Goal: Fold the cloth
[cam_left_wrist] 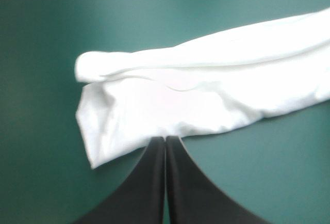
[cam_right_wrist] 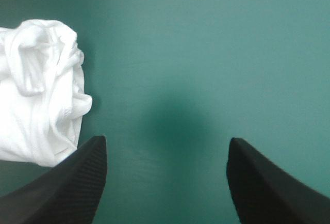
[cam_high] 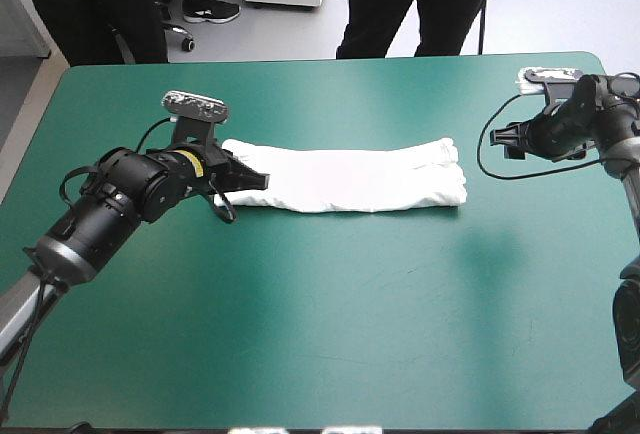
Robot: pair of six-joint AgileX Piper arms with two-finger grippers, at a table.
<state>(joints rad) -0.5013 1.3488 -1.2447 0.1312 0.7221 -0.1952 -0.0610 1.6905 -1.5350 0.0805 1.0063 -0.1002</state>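
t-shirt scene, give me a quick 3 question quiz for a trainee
1. What state is the T-shirt in?
2. Which gripper is open? A) left gripper B) right gripper C) both
3. True or false: the right gripper holds the T-shirt's end.
Key: 1. Folded into a long bundle lying on the teal-green cover. 2. B; the left is shut, its tips at the bundle's edge. 3. False; only bare cover lies between its fingers, the T-shirt beside it.

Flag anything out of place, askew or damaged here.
Nothing stands out. The T-shirt lies as a long folded strip on the table; the left gripper shut at one end, the right gripper open beside the other.
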